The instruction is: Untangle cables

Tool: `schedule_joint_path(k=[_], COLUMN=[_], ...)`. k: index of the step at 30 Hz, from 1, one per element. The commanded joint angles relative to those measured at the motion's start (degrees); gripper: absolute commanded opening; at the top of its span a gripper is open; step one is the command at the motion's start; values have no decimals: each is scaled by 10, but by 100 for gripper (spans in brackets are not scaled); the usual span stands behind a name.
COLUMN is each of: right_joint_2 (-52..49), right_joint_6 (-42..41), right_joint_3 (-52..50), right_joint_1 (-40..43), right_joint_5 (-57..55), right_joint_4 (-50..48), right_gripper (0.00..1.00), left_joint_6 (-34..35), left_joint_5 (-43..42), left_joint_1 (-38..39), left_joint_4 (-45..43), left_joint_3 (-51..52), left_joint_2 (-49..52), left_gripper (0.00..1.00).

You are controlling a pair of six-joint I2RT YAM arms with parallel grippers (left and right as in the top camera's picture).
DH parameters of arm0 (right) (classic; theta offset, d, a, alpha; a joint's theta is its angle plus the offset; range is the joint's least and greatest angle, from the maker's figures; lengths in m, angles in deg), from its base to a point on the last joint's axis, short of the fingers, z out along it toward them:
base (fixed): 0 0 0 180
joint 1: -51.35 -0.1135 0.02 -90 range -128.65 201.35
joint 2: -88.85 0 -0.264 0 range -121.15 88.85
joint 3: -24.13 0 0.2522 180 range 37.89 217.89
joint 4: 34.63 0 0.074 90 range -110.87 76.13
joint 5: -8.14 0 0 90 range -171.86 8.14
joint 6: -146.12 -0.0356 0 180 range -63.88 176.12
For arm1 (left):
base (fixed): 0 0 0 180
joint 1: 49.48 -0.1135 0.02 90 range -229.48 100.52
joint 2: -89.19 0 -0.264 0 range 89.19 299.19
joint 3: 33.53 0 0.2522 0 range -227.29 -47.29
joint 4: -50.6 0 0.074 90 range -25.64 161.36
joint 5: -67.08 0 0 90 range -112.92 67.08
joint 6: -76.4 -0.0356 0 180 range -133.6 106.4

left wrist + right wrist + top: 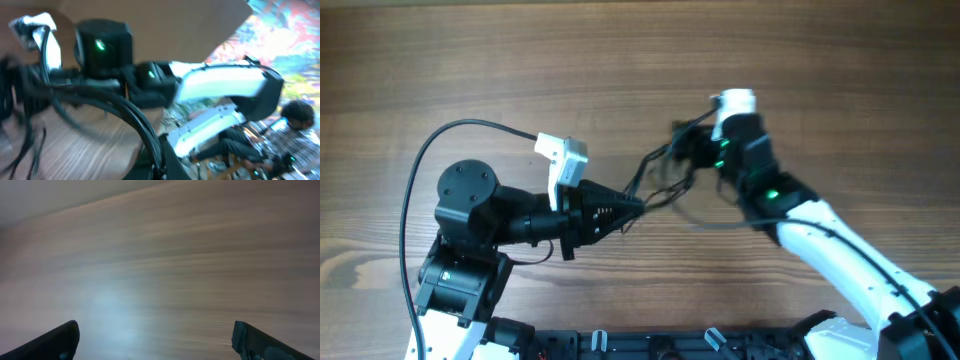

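The cables (665, 185) are thin black wires in loose loops at the table's middle, stretched between the two arms. My left gripper (632, 207) is shut on a bundle of their strands. In the left wrist view the cables (125, 112) run up and to the left from the shut jaws (161, 167). My right gripper (688, 142) is blurred and sits just right of the loops, with wires close around it. In the right wrist view its fingers (155, 342) are wide apart, with only bare wood between them and no cable in sight.
The wooden table (620, 60) stretches all around. A thicker black cable (450, 135) arcs from the left arm's white camera module (562, 155). The right arm's white link (840, 260) crosses the lower right. A black rail (650, 345) runs along the front edge.
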State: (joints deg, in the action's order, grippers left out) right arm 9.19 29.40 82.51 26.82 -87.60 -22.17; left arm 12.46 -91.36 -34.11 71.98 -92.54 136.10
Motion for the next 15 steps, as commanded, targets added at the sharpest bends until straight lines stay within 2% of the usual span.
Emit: schedule_joint_path(k=[1, 4, 7, 15], right_joint_2=[-7, -7, -7, -7], right_joint_6=[-33, -11, 45, 9], right_joint_3=[7, 7, 7, 7], right_joint_1=[114, 189, 250, 386], right_joint_5=[-35, 0, 27, 27], right_joint_4=[31, 49, 48, 27], right_gripper=[100, 100, 100, 100], left_joint_6=[-3, -34, -38, -37], left_joint_5=[-72, -70, -27, 101], left_joint_1=[5, 5, -2, -47], left_joint_4=[-6, -6, -5, 8], left_joint_3=[0, 0, 0, 0], left_joint_2=[-8, -8, -8, 1], left_gripper=[4, 4, 4, 4])
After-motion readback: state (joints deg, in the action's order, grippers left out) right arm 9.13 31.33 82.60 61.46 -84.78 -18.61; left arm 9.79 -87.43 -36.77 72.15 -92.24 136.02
